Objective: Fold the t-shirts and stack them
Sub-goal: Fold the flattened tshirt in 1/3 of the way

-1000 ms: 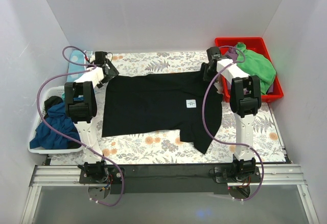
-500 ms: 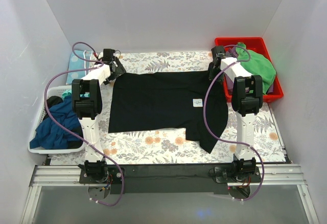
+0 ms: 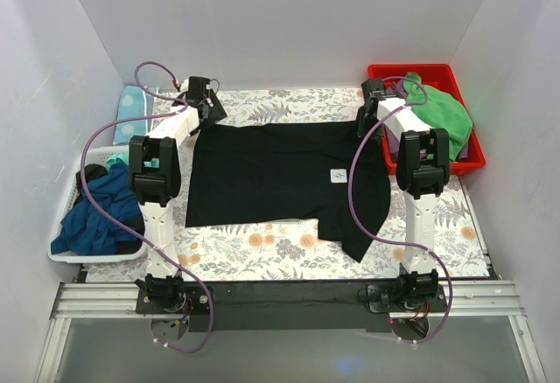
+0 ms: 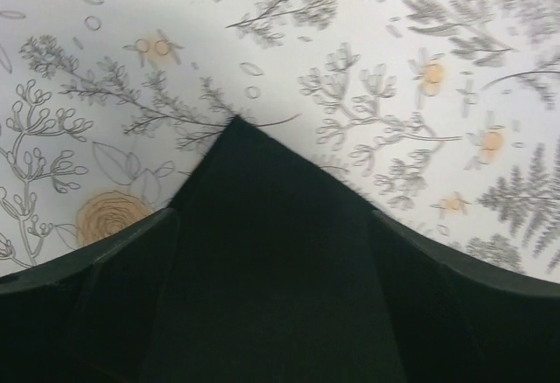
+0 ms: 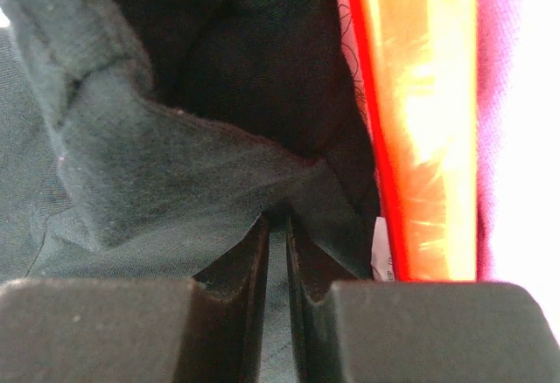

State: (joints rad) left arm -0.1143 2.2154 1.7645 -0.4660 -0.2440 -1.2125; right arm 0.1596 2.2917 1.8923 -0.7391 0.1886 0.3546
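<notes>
A large black t-shirt [image 3: 280, 173] with a small white square label [image 3: 337, 175] lies spread on the floral tablecloth [image 3: 262, 247]. One sleeve hangs toward the near right. My left gripper [image 3: 207, 106] is at the shirt's far left corner. In the left wrist view black cloth [image 4: 262, 226] fills the space between the fingers and ends in a point over the tablecloth. My right gripper [image 3: 363, 123] is at the far right corner. In the right wrist view it [image 5: 277, 226] is shut on a fold of the black shirt [image 5: 157, 164], right beside the red bin wall [image 5: 420, 121].
A red bin [image 3: 437, 73] at the far right holds a green shirt [image 3: 442, 112]. A white basket [image 3: 66, 204] at the left holds a dark blue shirt [image 3: 96, 217] and a bit of teal cloth [image 3: 114, 163]. A light blue item [image 3: 131, 107] lies at the far left.
My left gripper has moved away and to the right along the far edge. The whole shirt has shifted a little to the right.
</notes>
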